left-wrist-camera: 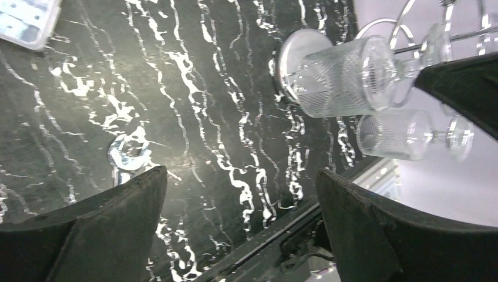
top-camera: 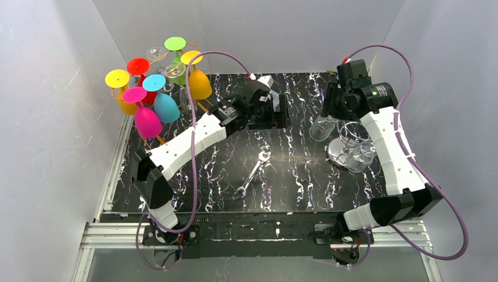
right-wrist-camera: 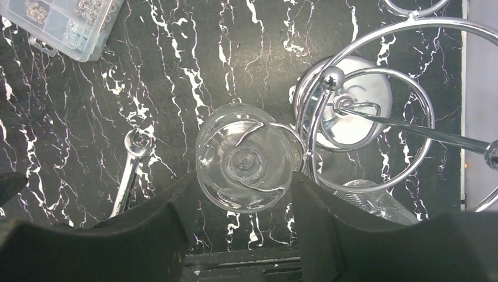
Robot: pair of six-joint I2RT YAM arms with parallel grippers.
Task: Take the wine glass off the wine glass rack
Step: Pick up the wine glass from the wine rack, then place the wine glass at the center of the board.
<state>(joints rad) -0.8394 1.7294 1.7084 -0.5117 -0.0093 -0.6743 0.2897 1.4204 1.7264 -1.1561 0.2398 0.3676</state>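
R hand (right-wrist-camera: 241, 188) over wine glass (right-wrist-camera: 249, 155): fingers (right-wrist-camera: 167, 235) flank it close on each side. We can't tell if clenched on it or just beside. Wine glass sits at rack (right-wrist-camera: 358, 126), wire arc crossing over it, on side toward tabletop (top-camera: 293, 176) centre. L hand (top-camera: 281, 111) released, jaws wide, nothing between. Wrench (top-camera: 252, 174) lies mid-tabletop, well apart from rack.

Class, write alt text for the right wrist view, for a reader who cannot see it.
A clear wine glass, seen from above, is beside the chrome wire rack between the jaws of the right gripper, which may or may not be clenched on it. A silver wrench and a clear plastic parts box lie left of it on the black marbled table.
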